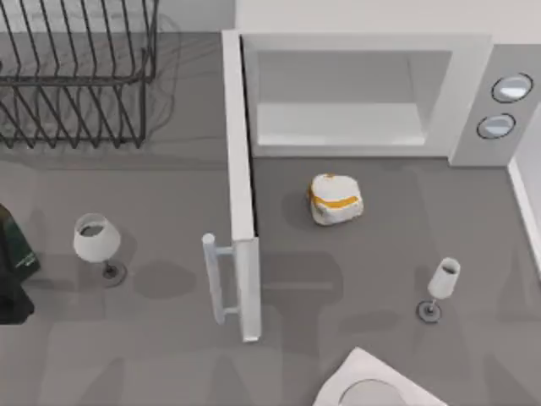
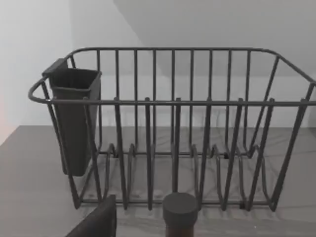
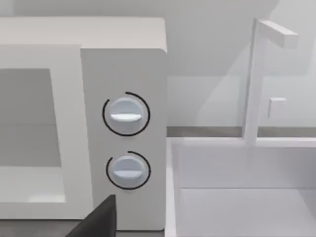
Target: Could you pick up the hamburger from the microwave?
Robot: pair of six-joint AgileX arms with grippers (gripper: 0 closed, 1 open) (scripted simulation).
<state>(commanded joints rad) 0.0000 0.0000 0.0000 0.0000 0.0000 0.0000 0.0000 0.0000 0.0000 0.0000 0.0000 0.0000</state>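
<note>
writing: no brand, label or lettering can be read on any object.
white plate (image 1: 372, 385): one, at the table's near edge, right of centre, partly cut off.
left arm (image 1: 13, 266): dark body at the table's far left edge, beside the left glass; whether its pincer is open or closed cannot be told.
right arm: its wrist camera faces the microwave's dial panel; a dark piece of it sits in the corner of that view, and how its fingers stand cannot be told.
wine glasses: two, white; one upright near the left (image 1: 95, 241), one on the right (image 1: 439, 286) near the front.
table (image 1: 152, 355): plain grey surface.
door (image 1: 241, 194): swung fully open toward the front, edge-on from above, bar handle (image 1: 215, 275) on its left face.
hamburger (image 1: 336, 200): one, whitish with an orange-yellow band, lying on the table just in front of the cavity, right of the door, gripped by nothing.
microwave (image 1: 380, 93): one, white, at the back; pale cavity; two round grey dials (image 3: 126, 114) stacked on its right panel.
sink (image 3: 242, 187): white basin with a white tap, just beside the microwave's dial side.
black wire rack (image 2: 173, 128): one, back left, with a dark cup hung on one end.
room: pale plain wall behind.
</note>
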